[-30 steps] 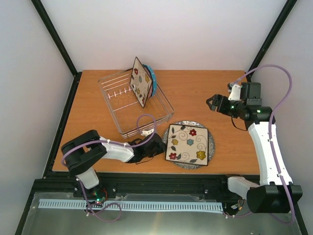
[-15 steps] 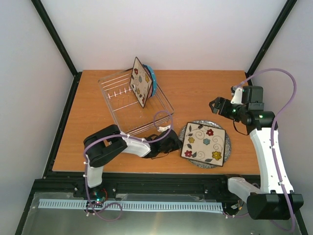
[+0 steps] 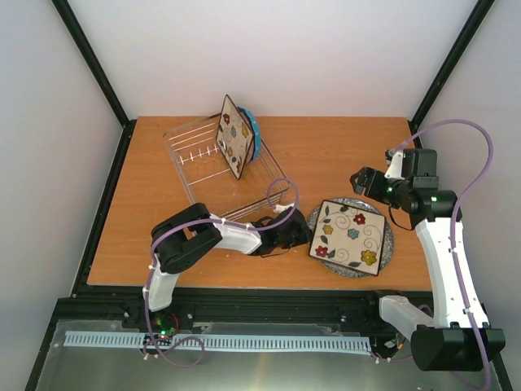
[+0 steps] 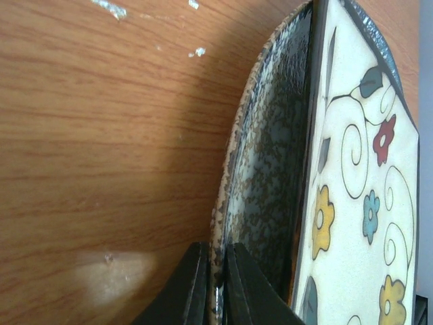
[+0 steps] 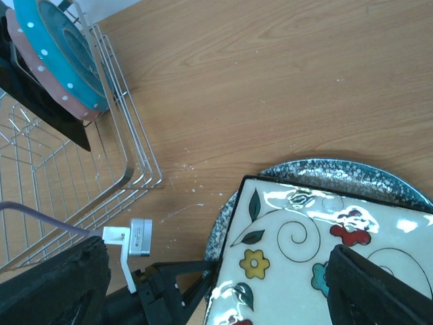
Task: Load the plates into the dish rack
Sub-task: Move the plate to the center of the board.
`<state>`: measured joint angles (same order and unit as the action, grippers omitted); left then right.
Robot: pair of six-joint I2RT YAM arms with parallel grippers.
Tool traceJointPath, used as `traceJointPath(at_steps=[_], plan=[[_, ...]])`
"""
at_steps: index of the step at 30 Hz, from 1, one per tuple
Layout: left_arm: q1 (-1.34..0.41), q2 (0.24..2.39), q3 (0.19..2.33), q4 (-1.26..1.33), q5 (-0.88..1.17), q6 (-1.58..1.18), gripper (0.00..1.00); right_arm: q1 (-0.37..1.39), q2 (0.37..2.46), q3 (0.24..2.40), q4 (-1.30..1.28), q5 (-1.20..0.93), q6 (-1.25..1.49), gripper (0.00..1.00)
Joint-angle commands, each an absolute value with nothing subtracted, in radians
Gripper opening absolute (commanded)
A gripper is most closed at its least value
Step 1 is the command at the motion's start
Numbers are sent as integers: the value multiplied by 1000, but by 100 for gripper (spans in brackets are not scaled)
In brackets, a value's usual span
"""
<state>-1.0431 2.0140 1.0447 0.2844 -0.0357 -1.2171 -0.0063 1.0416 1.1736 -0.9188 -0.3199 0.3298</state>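
Plates are split between two places: a round grey speckled plate (image 5: 352, 175) lies flat on the table (image 3: 326, 147) with a square cream flowered plate (image 3: 350, 233) resting on top of it, directly ahead of the left tool (image 4: 216, 257), whose two fingers are pinched nearly together on the grey plate's near rim. The square plate's dark edge sits just beside that grip, overhanging part of the rim. Behind and to the left of this tool stands the wire dish rack (image 3: 195, 159), its near corner close by; at its far end another square flowered plate (image 3: 234, 138) stands upright against a blue white-dotted plate (image 5: 61, 54). The left arm reaches low across the table toward the right, elbow folded back, a purple cable (image 3: 281, 191) looping above its wrist. The right tool (image 3: 356, 177) hovers just beyond the stacked pair, jaws spread wide and holding nothing, on a wrist bent leftward atop a forearm rising steeply from its base.
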Motion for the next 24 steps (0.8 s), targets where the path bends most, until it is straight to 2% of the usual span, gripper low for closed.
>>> traceJointPath(at_steps=[1, 9, 24], plan=[[-1007, 2010, 1119, 260, -65, -1139, 2, -11, 1010, 1143, -934, -290, 329, 86], [-986, 1988, 1143, 252, -53, -1081, 1, -14, 968, 1080, -954, -254, 336, 87], [-928, 2106, 1255, 272, 39, -1030, 1, -54, 898, 1049, -1011, -234, 358, 88]])
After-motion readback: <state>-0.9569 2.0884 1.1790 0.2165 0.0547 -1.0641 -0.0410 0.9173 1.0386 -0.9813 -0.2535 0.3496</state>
